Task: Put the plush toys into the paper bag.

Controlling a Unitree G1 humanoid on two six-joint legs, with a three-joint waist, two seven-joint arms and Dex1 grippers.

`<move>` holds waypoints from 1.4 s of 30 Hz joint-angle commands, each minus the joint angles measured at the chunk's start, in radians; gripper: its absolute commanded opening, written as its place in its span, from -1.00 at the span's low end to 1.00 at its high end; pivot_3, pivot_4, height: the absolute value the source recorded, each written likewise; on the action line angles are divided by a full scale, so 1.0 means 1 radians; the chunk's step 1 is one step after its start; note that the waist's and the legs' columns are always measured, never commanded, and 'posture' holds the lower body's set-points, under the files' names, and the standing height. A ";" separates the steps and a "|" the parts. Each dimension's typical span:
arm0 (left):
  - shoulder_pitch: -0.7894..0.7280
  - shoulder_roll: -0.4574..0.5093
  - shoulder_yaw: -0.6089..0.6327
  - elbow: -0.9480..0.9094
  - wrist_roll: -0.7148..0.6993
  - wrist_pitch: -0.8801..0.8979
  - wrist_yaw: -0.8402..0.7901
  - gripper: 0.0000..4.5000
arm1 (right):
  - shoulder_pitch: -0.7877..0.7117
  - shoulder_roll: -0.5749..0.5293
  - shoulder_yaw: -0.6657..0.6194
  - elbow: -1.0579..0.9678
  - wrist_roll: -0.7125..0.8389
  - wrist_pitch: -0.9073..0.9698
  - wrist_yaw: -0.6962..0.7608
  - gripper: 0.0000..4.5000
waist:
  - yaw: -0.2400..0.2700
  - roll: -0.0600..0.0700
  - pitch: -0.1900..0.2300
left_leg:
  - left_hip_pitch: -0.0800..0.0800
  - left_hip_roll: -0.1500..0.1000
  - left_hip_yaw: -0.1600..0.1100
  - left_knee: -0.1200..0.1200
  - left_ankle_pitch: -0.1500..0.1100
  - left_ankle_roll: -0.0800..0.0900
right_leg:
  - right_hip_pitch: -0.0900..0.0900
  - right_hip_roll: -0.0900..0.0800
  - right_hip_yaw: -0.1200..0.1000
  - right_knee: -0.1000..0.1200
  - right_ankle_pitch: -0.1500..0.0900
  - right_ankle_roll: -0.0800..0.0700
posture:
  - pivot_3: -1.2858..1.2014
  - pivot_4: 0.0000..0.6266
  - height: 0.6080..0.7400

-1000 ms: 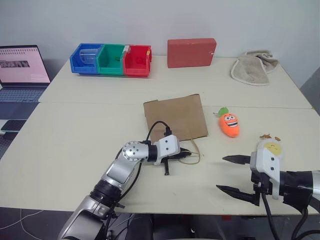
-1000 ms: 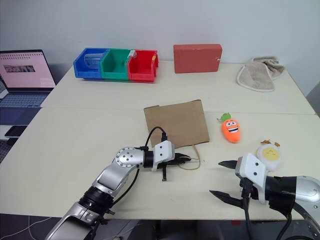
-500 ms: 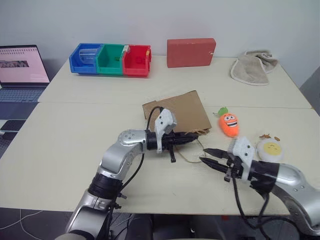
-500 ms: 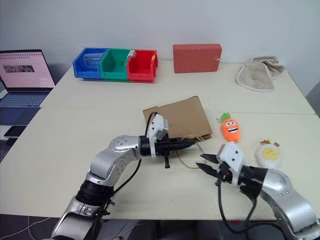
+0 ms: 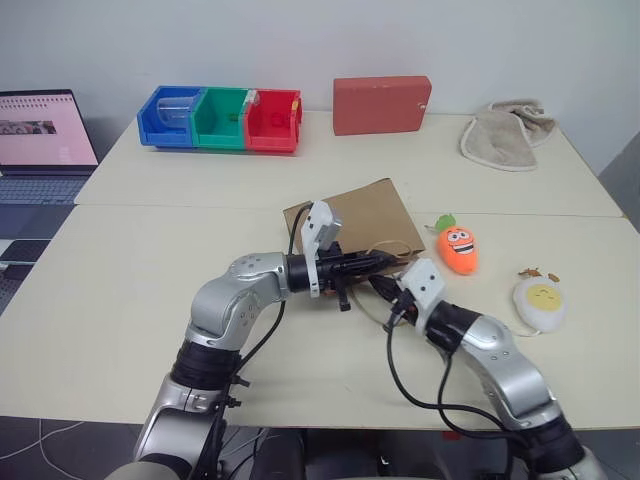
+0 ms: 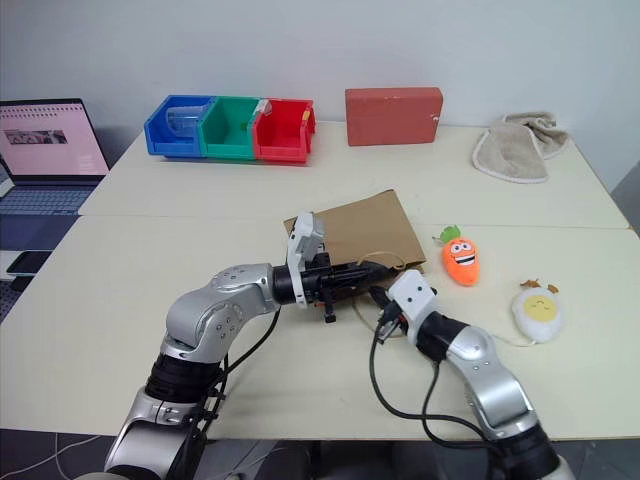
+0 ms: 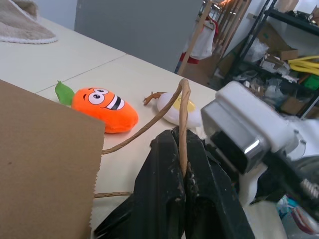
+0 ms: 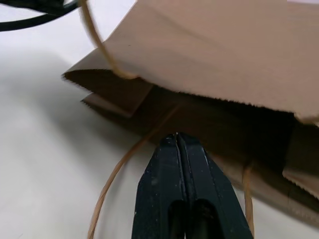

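The brown paper bag [image 5: 368, 212] lies mid-table with its near edge lifted. My left gripper [image 5: 385, 262] is shut on the bag's upper handle [image 7: 183, 114], the twisted loop pinched between its fingers. My right gripper [image 5: 380, 286] is shut just in front of the bag's mouth [image 8: 224, 55]. The lower handle loop [image 8: 114, 172] runs past both sides of it, and I see nothing pinched between its fingers. The orange carrot toy [image 5: 458, 248] lies right of the bag. Further right and nearer, the white egg toy [image 5: 541, 303] rests on the table.
A red box [image 5: 382, 104] and a beige towel [image 5: 505, 132] sit at the back. Blue, green and red bins [image 5: 222, 118] stand at the back left. An open laptop [image 5: 45, 135] is on the far left.
My right gripper swung in from the near right to the bag's mouth and went from open to shut. My left gripper rose with the handle, lifting the bag's near edge.
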 commanded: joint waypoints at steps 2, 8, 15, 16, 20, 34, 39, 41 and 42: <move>-0.033 -0.009 0.038 -0.039 -0.054 0.026 0.023 -1.00 | -0.035 0.058 0.015 0.089 -0.078 -0.097 -0.077 -0.99 | 0.000 0.000 0.000 | 0.000 0.000 0.000 0.000 0.000 0.000 | 0.000 0.000 0.000 0.000 0.000 0.000 | 0.03 -0.52 1.00; -0.061 -0.012 0.094 -0.032 -0.117 0.077 0.065 -1.00 | -0.067 0.124 0.030 0.216 -0.134 -0.115 -0.117 -0.99 | 0.000 0.000 0.000 | 0.000 0.000 0.000 -0.001 0.000 0.000 | 0.000 0.000 0.000 0.000 0.000 0.000 | 0.03 -0.52 1.00; -0.120 0.048 0.161 -0.053 -0.158 0.098 0.076 -1.00 | -0.062 0.145 0.029 0.226 -0.144 -0.017 -0.097 -0.99 | -0.005 0.000 0.000 | 0.001 0.001 0.000 -0.001 0.000 0.000 | 0.000 0.001 0.000 0.001 0.000 0.000 | 0.03 -0.52 1.00; -0.131 0.057 0.166 -0.052 -0.155 0.089 0.075 -1.00 | -0.061 0.144 0.029 0.223 -0.144 -0.006 -0.093 -0.99 | -0.005 0.000 0.000 | 0.001 0.001 0.000 -0.001 0.000 0.000 | 0.000 0.001 0.000 0.001 0.000 0.000 | 0.03 -0.52 1.00; -0.220 0.104 0.202 -0.020 -0.129 0.028 0.071 -1.00 | -0.067 0.137 0.029 0.215 -0.147 0.026 -0.076 -0.99 | -0.005 -0.001 -0.001 | 0.001 0.001 -0.001 -0.001 0.000 0.000 | 0.001 0.001 0.000 0.001 0.000 0.000 | 0.03 -0.52 1.00; -0.382 0.148 0.207 0.137 0.024 -0.237 0.080 -1.00 | -0.083 0.140 0.031 0.203 -0.140 0.069 -0.046 -0.99 | -0.006 -0.001 -0.001 | 0.002 0.001 -0.001 -0.003 0.000 0.000 | 0.001 0.001 0.000 0.000 0.000 0.000 | 0.03 -0.52 1.00; -0.401 0.118 0.204 0.172 0.049 -0.287 0.094 -1.00 | -0.087 0.139 0.026 0.198 -0.138 0.077 -0.039 -0.99 | -0.007 -0.001 -0.001 | 0.002 0.001 -0.001 -0.003 0.000 0.000 | 0.001 0.001 0.000 0.000 0.002 0.004 | 0.03 -0.52 1.00; -0.386 0.115 0.189 0.172 0.064 -0.299 0.080 -1.00 | -0.089 0.139 0.022 0.194 -0.136 0.080 -0.037 -0.99 | -0.009 -0.001 -0.001 | 0.002 0.001 -0.001 -0.003 0.000 0.000 | 0.001 0.001 0.000 0.000 0.003 0.004 | 0.03 -0.52 1.00; -0.382 0.112 0.186 0.172 0.066 -0.300 0.077 -1.00 | -0.090 0.138 0.021 0.193 -0.135 0.081 -0.036 -0.99 | -0.009 -0.001 -0.001 | 0.002 0.001 -0.001 -0.004 0.000 0.000 | 0.001 0.001 0.000 0.000 0.003 0.004 | 0.03 -0.52 1.00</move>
